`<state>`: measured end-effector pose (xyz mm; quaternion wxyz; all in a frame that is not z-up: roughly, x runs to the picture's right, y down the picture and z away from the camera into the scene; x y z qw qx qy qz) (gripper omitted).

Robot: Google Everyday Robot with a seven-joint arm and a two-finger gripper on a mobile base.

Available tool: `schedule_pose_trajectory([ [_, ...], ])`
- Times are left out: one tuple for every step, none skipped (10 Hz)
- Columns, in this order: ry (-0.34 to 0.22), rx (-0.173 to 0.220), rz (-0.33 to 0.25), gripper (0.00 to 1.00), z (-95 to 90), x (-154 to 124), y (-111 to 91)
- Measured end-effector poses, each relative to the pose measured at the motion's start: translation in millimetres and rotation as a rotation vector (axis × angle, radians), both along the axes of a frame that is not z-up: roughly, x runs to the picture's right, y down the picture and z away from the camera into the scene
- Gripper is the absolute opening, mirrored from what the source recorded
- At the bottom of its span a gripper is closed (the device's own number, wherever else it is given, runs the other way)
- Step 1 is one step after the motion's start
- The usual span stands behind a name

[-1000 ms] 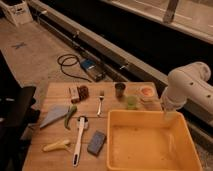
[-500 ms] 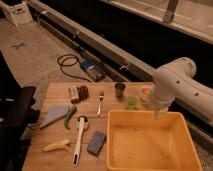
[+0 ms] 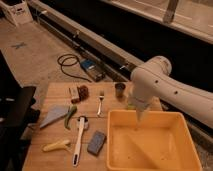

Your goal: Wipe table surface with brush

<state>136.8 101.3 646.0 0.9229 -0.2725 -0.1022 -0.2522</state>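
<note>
My gripper [image 3: 139,116] hangs released and empty over the yellow tub [image 3: 150,150]; swinging to the brush [image 3: 80,139] beside the tub could clip its rim.

The white arm [image 3: 156,82] swung inward from the edge of the table surface [image 3: 57,94] toward its middle, carrying the gripper [image 3: 139,118] over the far rim of the yellow tub [image 3: 155,148], and covered the small orange bowl that had shown there.
</note>
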Motion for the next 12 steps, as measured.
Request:
schedule_pose_trajectory([
  [-0.001, 0.0, 0.0, 0.65, 0.0, -0.5, 0.0],
  [0.0, 0.001, -0.002, 0.65, -0.4, -0.6, -0.4],
  [-0.002, 0.017, -0.002, 0.65, -2.2, 1.1, -3.0],
  [-0.022, 0.043, -0.013, 0.65, -5.7, 2.0, -10.6],
  [-0.042, 0.057, -0.026, 0.65, -8.9, -0.5, -20.4],
  [-0.072, 0.063, -0.051, 0.65, -12.6, -11.7, -32.8],
  [-0.101, 0.059, -0.088, 0.65, -13.7, -29.9, -41.2],
  [-0.123, 0.054, -0.111, 0.65, -11.0, -46.8, -44.4],
  [-0.152, 0.041, -0.143, 0.65, -3.2, -69.1, -44.7],
  [-0.174, 0.025, -0.171, 0.65, 7.2, -88.0, -40.7],
  [-0.192, 0.009, -0.2, 0.65, 21.6, -108.5, -33.0],
  [-0.214, -0.004, -0.224, 0.65, 35.5, -131.4, -25.3],
])
